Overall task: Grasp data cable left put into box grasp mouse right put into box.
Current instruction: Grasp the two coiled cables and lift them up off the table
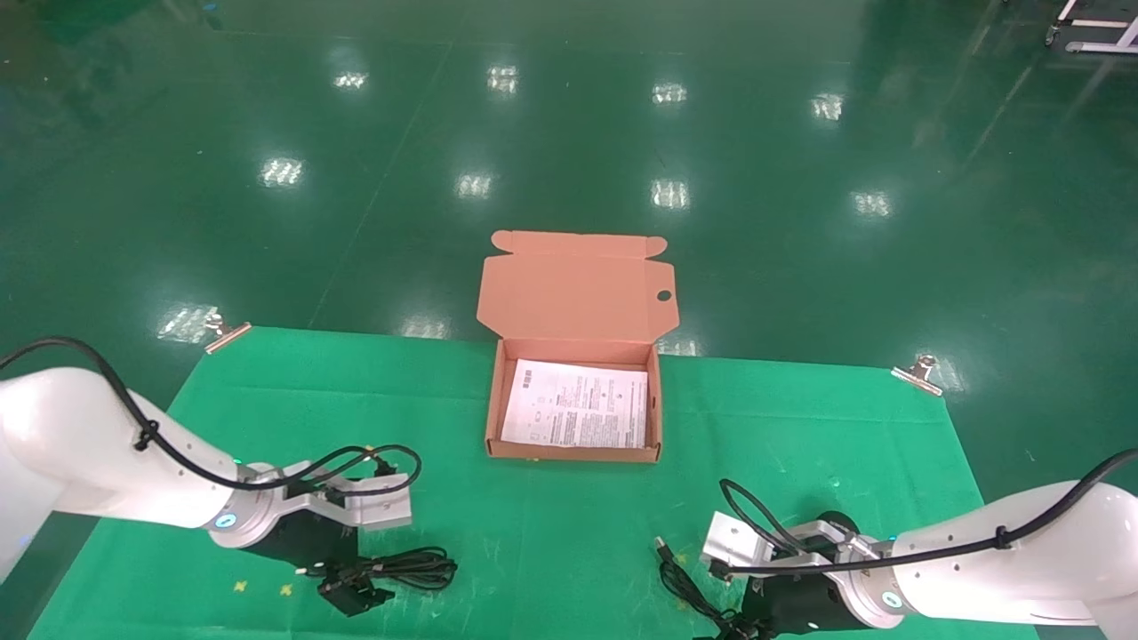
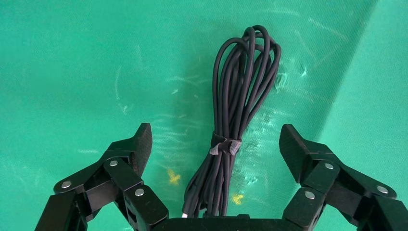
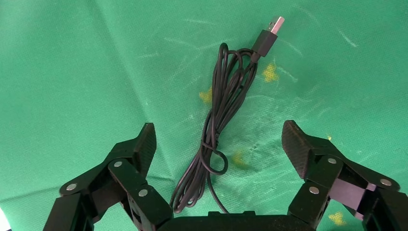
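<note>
We are at the first grasp: both grippers, left [image 2: 215, 144] and right [image 3: 219, 144], hang spread at the frame's bottom, so next the left one must descend and pinch the cable [image 2: 240, 96] at its tie, then carry it to the box [image 1: 655, 391].

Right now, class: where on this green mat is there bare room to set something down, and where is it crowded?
Bare: the green mat right of the box, left of the box, and the middle strip before it. Crowded: front left, the open left gripper over the data cable; front right, the open right gripper over the mouse's cord.
</note>
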You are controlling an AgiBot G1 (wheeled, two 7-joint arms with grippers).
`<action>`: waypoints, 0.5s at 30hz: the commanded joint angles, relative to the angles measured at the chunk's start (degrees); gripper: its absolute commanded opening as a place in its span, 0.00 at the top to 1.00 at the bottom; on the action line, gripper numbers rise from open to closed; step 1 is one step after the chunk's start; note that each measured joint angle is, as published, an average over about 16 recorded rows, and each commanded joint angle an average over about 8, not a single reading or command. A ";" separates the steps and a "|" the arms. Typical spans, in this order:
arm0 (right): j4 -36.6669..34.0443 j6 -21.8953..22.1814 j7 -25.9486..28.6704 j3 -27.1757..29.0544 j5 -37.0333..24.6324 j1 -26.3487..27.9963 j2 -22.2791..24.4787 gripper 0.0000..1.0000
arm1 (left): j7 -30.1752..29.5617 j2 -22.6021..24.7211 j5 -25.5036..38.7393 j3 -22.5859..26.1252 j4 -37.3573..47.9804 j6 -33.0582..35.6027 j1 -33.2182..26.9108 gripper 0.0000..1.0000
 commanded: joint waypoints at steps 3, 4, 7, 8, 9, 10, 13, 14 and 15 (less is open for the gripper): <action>0.31 -0.06 0.07 -0.02 -0.10 0.02 0.17 1.00 | -0.13 -0.08 0.16 0.07 -0.33 0.05 0.01 1.00; 0.38 -0.07 0.09 -0.04 -0.13 0.02 0.20 1.00 | -0.15 -0.09 0.19 0.09 -0.39 0.06 0.02 1.00; 0.55 -0.12 0.13 -0.07 -0.21 0.03 0.28 1.00 | -0.20 -0.14 0.30 0.15 -0.56 0.09 0.05 1.00; 0.59 -0.13 0.14 -0.08 -0.23 0.03 0.31 1.00 | -0.21 -0.16 0.33 0.16 -0.61 0.10 0.05 1.00; 0.64 -0.14 0.15 -0.09 -0.26 0.03 0.33 1.00 | -0.23 -0.17 0.36 0.18 -0.65 0.11 0.06 1.00; 0.68 -0.16 0.17 -0.10 -0.28 0.04 0.35 1.00 | -0.25 -0.18 0.38 0.19 -0.69 0.11 0.07 1.00; 0.77 -0.18 0.19 -0.12 -0.33 0.04 0.40 1.00 | -0.29 -0.21 0.44 0.22 -0.80 0.14 0.09 1.00; 0.80 -0.19 0.20 -0.12 -0.34 0.05 0.42 1.00 | -0.30 -0.22 0.46 0.23 -0.82 0.15 0.09 1.00; 0.83 -0.19 0.20 -0.13 -0.35 0.05 0.43 1.00 | -0.31 -0.22 0.47 0.24 -0.85 0.15 0.09 1.00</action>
